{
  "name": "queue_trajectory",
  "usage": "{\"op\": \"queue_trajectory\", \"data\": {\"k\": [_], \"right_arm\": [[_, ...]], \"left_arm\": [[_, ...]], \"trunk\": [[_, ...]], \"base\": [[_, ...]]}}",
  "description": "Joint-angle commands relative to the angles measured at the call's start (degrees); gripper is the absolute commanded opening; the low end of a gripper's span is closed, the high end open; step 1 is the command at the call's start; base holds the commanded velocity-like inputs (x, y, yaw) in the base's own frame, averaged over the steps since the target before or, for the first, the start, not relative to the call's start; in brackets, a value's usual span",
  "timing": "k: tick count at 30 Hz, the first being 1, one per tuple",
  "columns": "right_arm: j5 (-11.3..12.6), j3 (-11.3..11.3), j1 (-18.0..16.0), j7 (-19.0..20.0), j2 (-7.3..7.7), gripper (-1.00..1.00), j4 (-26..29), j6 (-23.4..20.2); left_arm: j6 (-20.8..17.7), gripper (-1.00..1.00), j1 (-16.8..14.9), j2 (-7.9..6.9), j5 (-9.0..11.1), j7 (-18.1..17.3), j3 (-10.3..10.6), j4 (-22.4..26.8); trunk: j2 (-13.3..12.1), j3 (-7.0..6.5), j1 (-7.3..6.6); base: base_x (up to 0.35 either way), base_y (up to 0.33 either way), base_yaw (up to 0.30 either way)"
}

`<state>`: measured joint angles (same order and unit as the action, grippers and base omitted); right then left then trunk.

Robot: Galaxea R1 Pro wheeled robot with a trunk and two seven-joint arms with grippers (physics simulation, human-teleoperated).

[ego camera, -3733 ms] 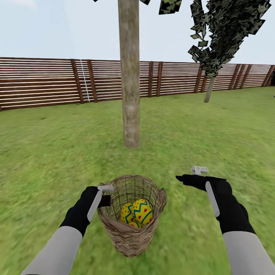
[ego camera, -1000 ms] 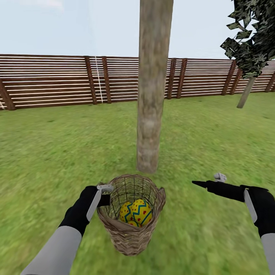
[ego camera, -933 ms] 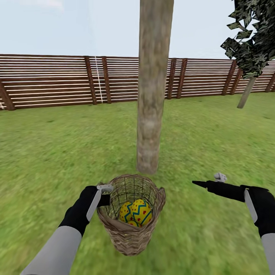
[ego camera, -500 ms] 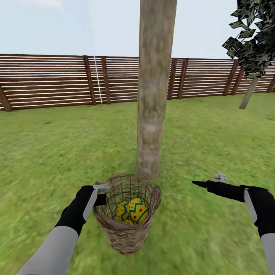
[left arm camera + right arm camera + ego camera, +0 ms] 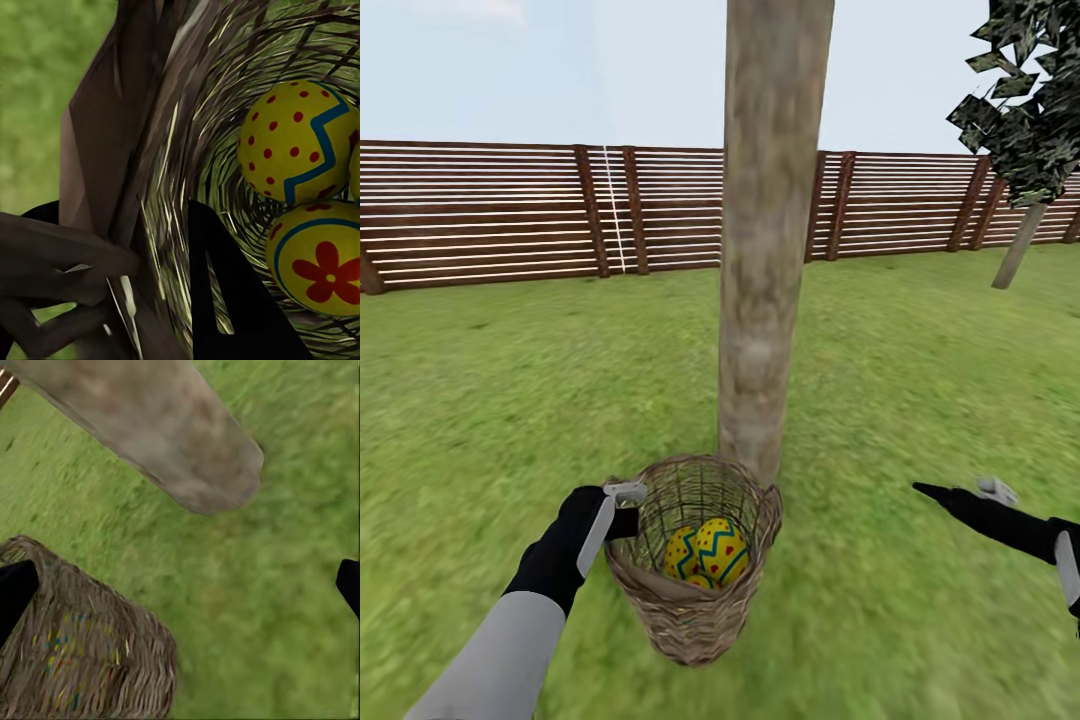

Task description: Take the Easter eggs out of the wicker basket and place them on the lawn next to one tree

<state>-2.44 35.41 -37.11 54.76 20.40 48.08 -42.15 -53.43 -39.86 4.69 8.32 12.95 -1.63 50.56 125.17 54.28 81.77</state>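
Left gripper [image 5: 628, 508]: pinching the wicker basket's rim at its 9 o'clock, one finger inside the weave, one outside.
Wicker basket [image 5: 690, 610]: held above the lawn [image 5: 480, 400], with the tree [image 5: 765, 300] trunk just past its 12 o'clock; loose twigs, likely light and springy, so the rim grip looks sound.
Easter eggs [image 5: 708, 552]: lying in the basket bottom; smooth, round, probably slippery; best taken across the middle.
Right gripper [image 5: 965, 492]: at 3 o'clock, well apart from the basket, fingers spread, empty.
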Motion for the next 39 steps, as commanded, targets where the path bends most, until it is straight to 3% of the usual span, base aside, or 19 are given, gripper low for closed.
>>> {"op": "queue_trajectory", "data": {"k": [1, 10, 39], "right_arm": [[-0.34, 0.46, -0.05, -1.49, 0.20, 1.00, -1.19, 1.29], [-0.46, 0.45, -0.07, -2.31, 0.25, 1.00, -1.51, 1.72], [-0.46, 0.14, -0.07, -2.37, -0.10, 1.00, -1.58, 1.80]], "left_arm": [[-0.04, -1.00, -0.04, 0.05, 1.09, 0.50, -0.13, 0.10], [-0.01, -1.00, -0.04, 0.05, 1.02, 0.50, -0.22, 0.15], [0.08, -1.00, -0.04, 0.05, 1.00, 0.50, -0.57, 0.41]], "trunk": [[0.02, 0.05, 0.02], [0.02, 0.05, 0.02], [11.66, 5.26, 6.39]], "base": [[0.225, 0.000, 0.000], [0.011, 0.000, 0.000], [0.000, 0.000, 0.000]]}}
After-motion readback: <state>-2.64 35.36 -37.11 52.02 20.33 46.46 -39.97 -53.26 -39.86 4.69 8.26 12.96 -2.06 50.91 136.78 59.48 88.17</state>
